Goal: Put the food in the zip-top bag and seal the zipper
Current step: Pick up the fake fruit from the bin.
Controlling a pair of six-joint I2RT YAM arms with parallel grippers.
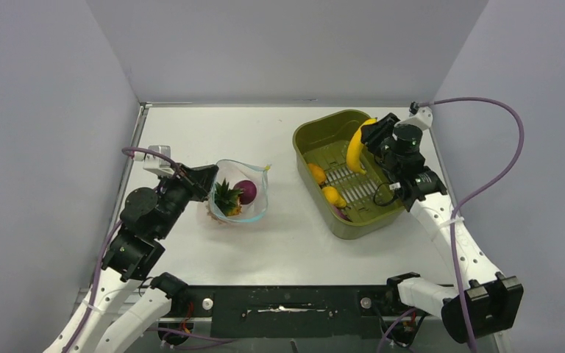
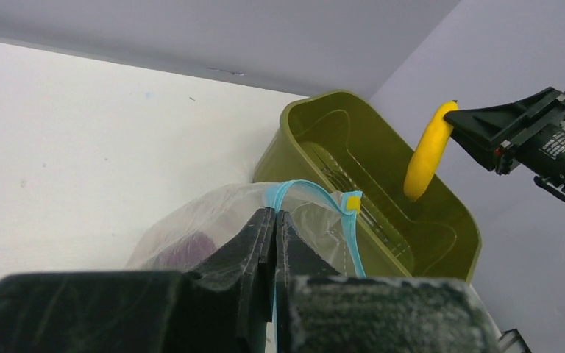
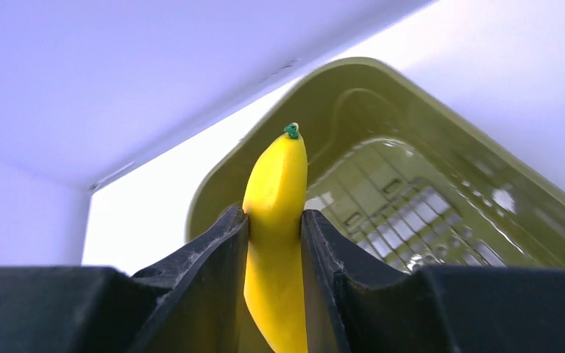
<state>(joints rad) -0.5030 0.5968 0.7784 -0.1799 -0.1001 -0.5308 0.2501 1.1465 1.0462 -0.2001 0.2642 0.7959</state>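
Slippage threatens: the left gripper, clamped on the rim of the zip-top bag, could let its mouth sag shut, and the banana pinched near one end by the right gripper above the basin could twist free.

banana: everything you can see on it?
The banana is a smooth, glossy yellow toy, plastic-looking, curved, with a small green tip. The fingers of the right gripper clamp it on both sides. It hangs steeply tilted over the olive-green basin, apparently clear of it.
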